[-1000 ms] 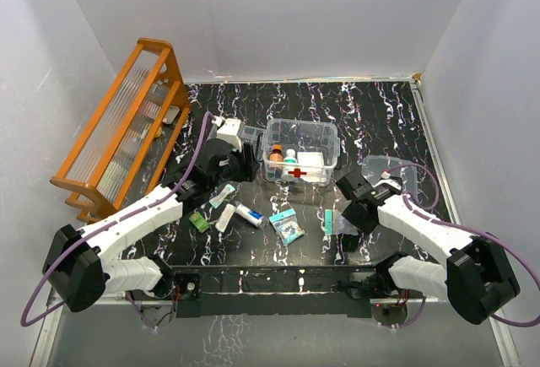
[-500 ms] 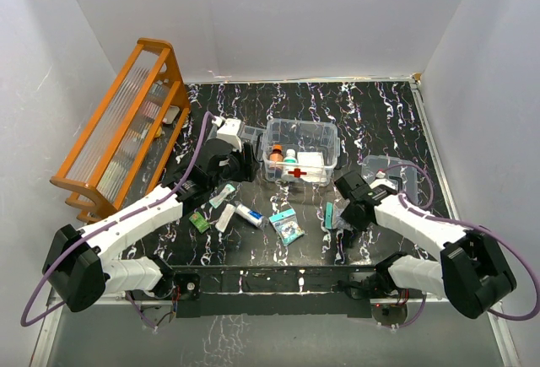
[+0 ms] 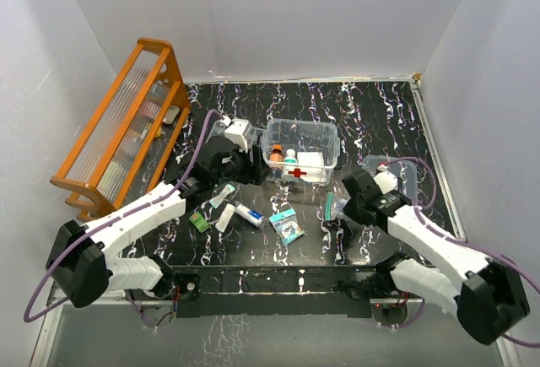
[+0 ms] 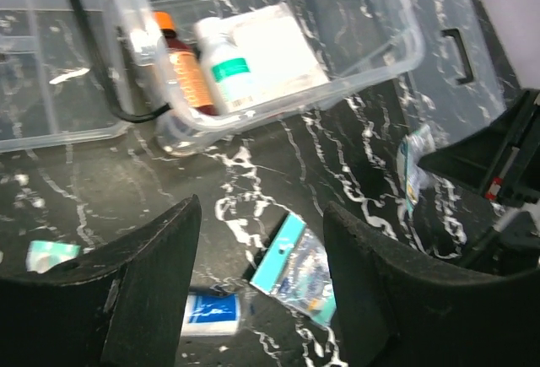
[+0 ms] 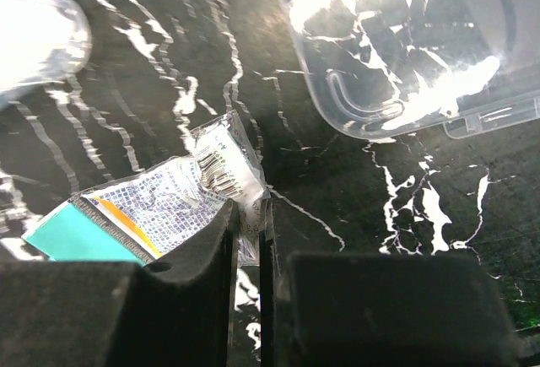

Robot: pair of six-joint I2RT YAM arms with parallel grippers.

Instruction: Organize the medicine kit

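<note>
The medicine kit (image 3: 301, 146), a clear box with a red cross, stands mid-table and holds a brown bottle (image 4: 181, 72), a white bottle (image 4: 226, 72) and a white carton (image 4: 278, 51). Its lid (image 3: 396, 173) lies to the right. My left gripper (image 4: 261, 291) hovers open just left of the box (image 4: 278, 101), above a teal packet (image 4: 297, 267) and a blue-and-white tube (image 4: 211, 312). My right gripper (image 5: 251, 228) is shut on the corner of a teal-edged plastic packet (image 5: 160, 207), in front of the box (image 3: 331, 209).
An orange wooden rack (image 3: 118, 131) stands at the far left. A shallow clear tray (image 4: 51, 72) lies by the box's left side. Loose sachets and tubes (image 3: 226, 215) and a small green packet (image 3: 199, 222) lie near the front edge.
My right gripper has closed onto the plastic packet. My left gripper has shifted right, toward the box, and opened a little wider.
</note>
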